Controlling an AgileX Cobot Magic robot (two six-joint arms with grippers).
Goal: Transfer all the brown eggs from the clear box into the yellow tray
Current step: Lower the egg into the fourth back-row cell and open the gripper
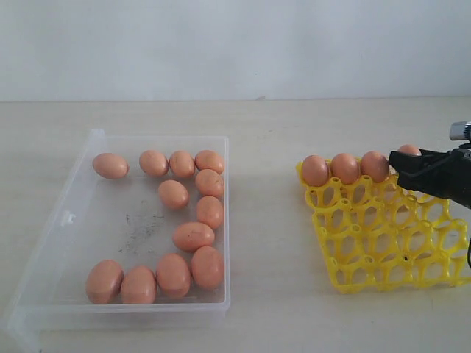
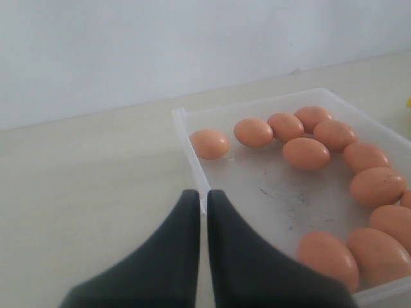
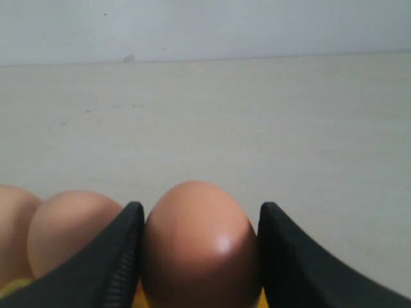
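A pale counter (image 1: 265, 132) carried a shallow clear plastic box (image 1: 110, 220) on the left and a bright yellow lattice egg tray (image 1: 383, 243) on the right. Twelve smooth oval brown eggs (image 1: 174, 194) lay loose in the box, mostly along its far side, right side and near edge. Three more eggs (image 1: 344, 168) sat side by side in the tray's far row. The right hand (image 3: 201, 206) was closed on a fourth egg (image 3: 196, 250), its dark fingers against both sides, at the far right corner cell of that row. This looked like the placing step, with four of the sixteen eggs across. The next move probably called for spreading the fingers gently, lifting straight up clear of the neighbouring egg, then reaching for the box. The left hand (image 2: 202, 196) hung by the box's left wall, fingers almost together, holding nothing. In the exterior view the right hand covered most of the held egg, so whether it sat fully in its cell could not be told. The tray's right edge ran out of frame there, and the left hand did not appear at all.
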